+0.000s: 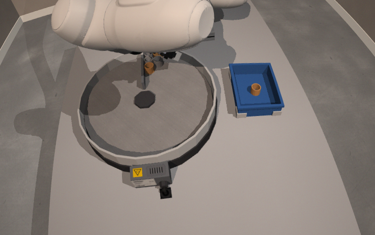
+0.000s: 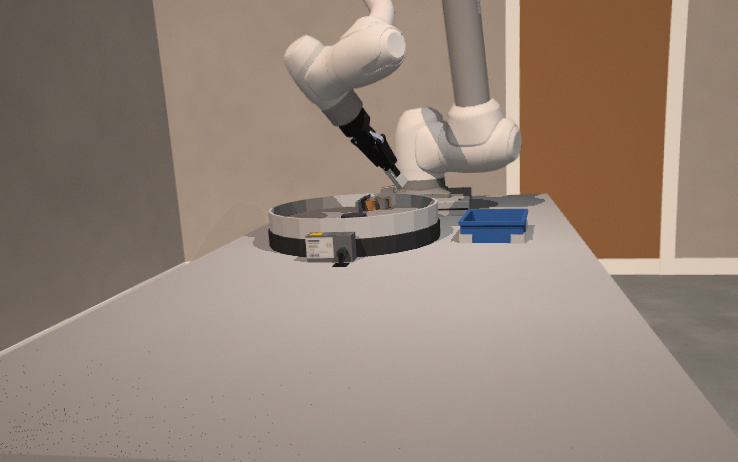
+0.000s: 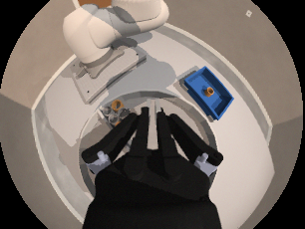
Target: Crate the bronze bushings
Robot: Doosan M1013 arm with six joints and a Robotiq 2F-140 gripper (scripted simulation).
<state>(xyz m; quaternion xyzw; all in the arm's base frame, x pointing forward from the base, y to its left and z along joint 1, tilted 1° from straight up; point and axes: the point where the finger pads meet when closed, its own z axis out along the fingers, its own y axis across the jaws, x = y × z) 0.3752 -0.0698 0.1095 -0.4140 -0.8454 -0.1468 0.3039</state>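
Note:
The turning table (image 1: 146,110) holds a small cluster at its far side. One bronze bushing (image 1: 149,67) stands upright there, a second bronze bushing (image 1: 156,54) shows partly under the arm, and steel bushings (image 1: 158,62) stand beside them. The cluster also shows in the exterior view (image 2: 375,203) and in the wrist view (image 3: 115,110). The blue crate (image 1: 250,88) holds one bronze bushing (image 1: 255,89). My gripper (image 2: 397,179) is shut and empty, tilted, above the table's far side; its fingertips touch each other. The arm hides part of it in the top view.
A thin upright bar (image 1: 144,76) runs from the dark hub (image 1: 144,98) toward the bushings. A grey control box (image 1: 150,175) sits at the table's front. The arm's base (image 2: 457,141) stands behind the table. The crate (image 2: 493,223) sits right of the table.

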